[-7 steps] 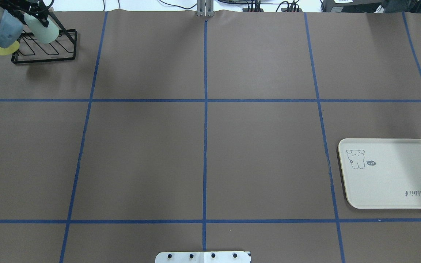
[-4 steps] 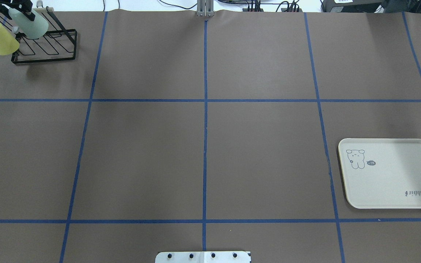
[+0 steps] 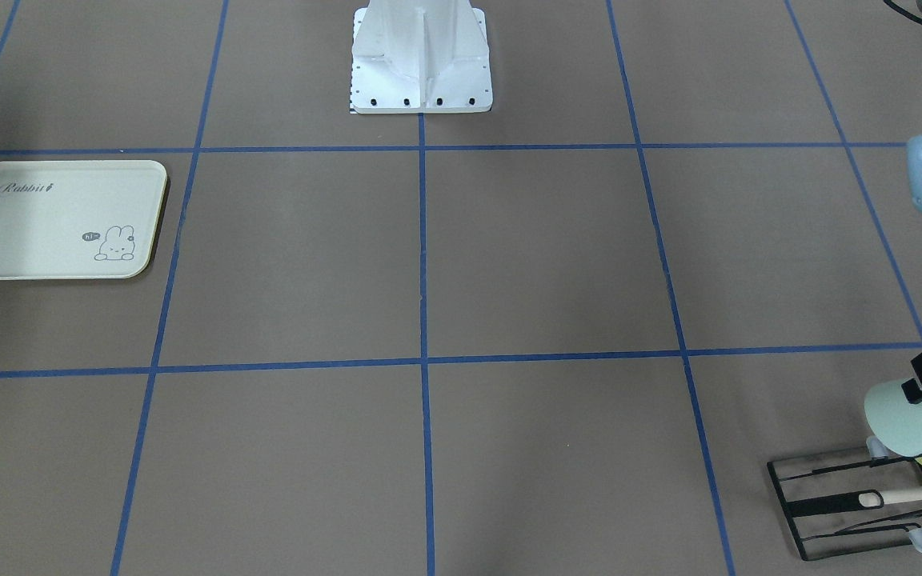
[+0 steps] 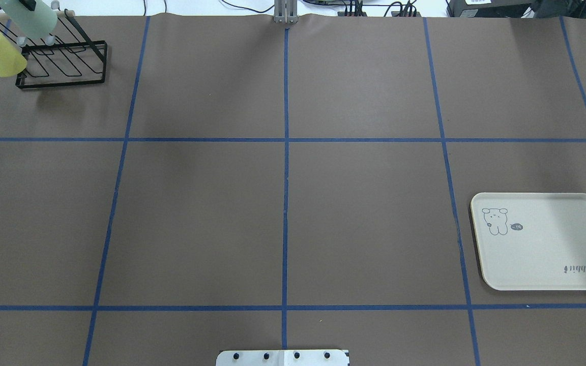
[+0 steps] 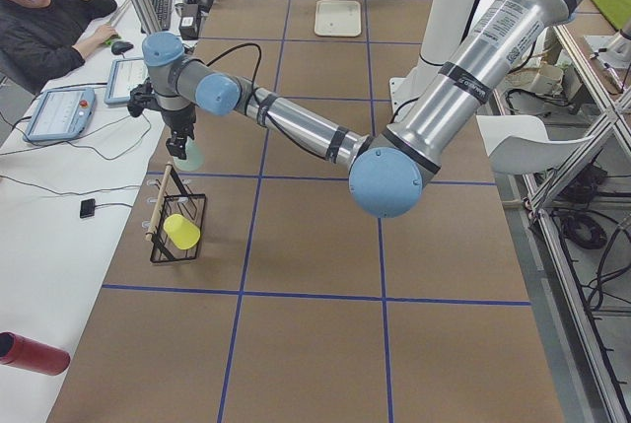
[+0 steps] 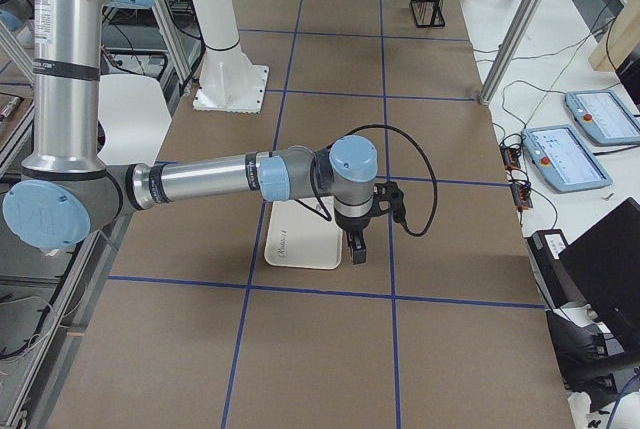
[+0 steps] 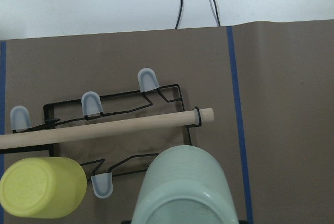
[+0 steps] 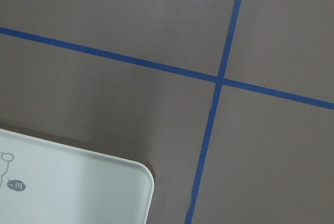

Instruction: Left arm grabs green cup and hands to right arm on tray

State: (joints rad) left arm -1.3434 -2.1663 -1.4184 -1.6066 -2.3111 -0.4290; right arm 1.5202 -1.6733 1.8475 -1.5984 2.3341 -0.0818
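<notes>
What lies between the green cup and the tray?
Only the black wire rack near the green cup; past it, the overhead view shows bare table cover and blue tape lines up to the tray.

A robotics lab; the table point(image 4: 196, 213) wears a brown sheet ruled into a grid with blue tape point(image 4: 285, 203); the left arm point(image 5: 463, 78) and right arm point(image 6: 200, 184) rise from a bolted white pedestal point(image 3: 421, 56); teach pendants point(image 6: 598, 115) lie on the side bench at right in the exterior right view; aluminium framing point(image 6: 503, 39) stands beside it; a person point(image 5: 44, 34) sits by a keyboard point(image 5: 160, 7) at upper left in the exterior left view.
</notes>
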